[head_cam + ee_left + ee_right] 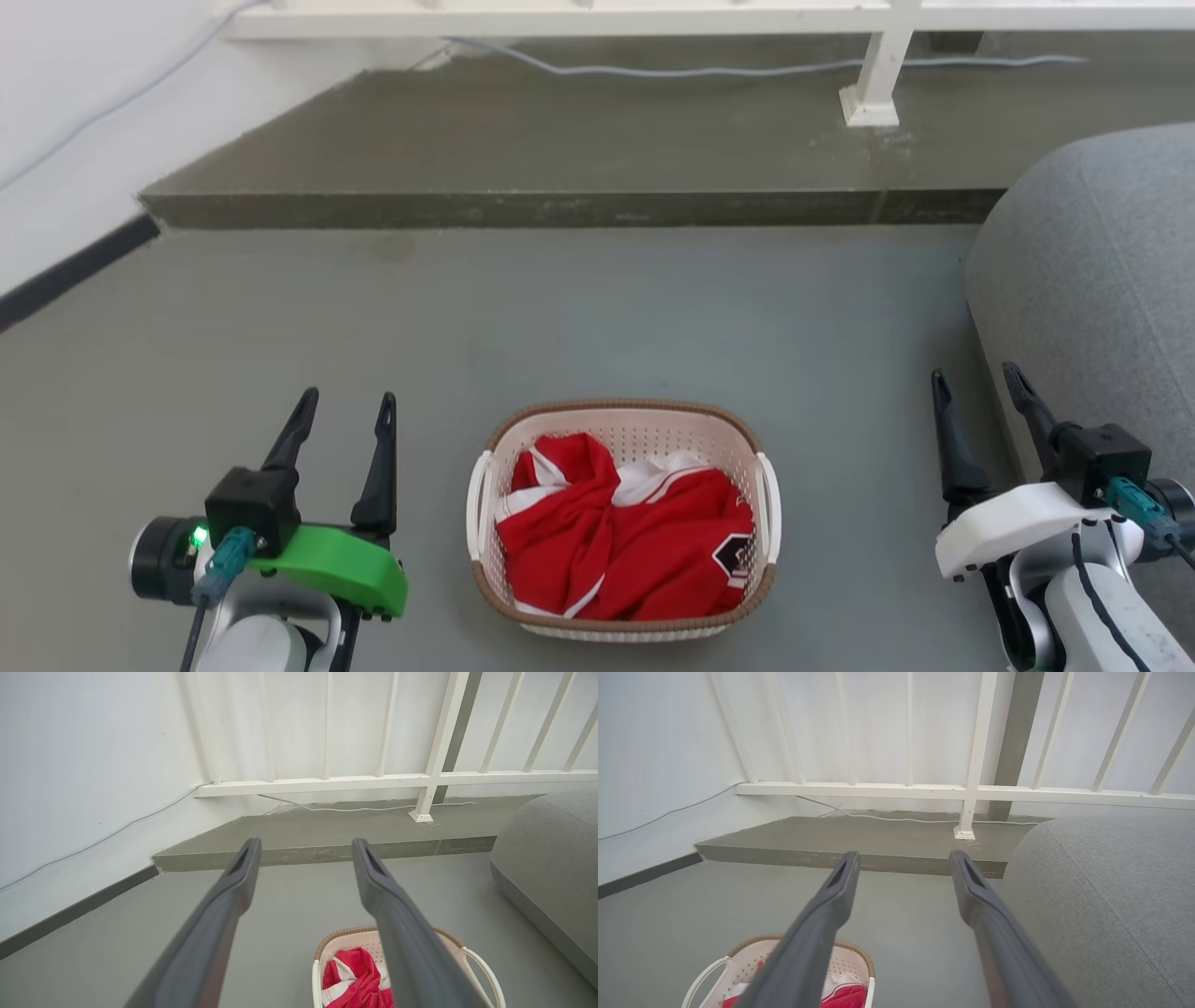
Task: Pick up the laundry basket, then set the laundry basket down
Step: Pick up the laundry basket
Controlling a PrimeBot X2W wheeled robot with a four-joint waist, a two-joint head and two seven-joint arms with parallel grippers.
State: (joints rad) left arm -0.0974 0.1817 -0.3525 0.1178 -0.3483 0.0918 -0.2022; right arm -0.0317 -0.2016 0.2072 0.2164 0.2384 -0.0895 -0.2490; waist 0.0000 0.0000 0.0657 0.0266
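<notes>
Down on the grey floor, centre of the head view, sits the laundry basket — cream perforated walls, brown rim, a red-and-white garment heaped inside. The left gripper is at lower left, the right gripper at lower right, both with fingers spread and nothing between them. The basket lies between the two, roughly level with the gripper bodies rather than the fingertips. Its left handle faces one arm, its right handle the other. Its long axis looks to run side to side, though the steep angle makes that a judgement. The left gripper appears nearer; the right stands further off, by the grey sofa. There's a black-and-white patch on the garment, but no lettering I can read.

Left wrist view: the left gripper is splayed and empty, aimed at the raised step, with the basket low and to the right.

Right wrist view — the mirror story: the right gripper gapes empty, with the basket at lower left. Both arms, I'd say, must drop and swing inward.
</notes>
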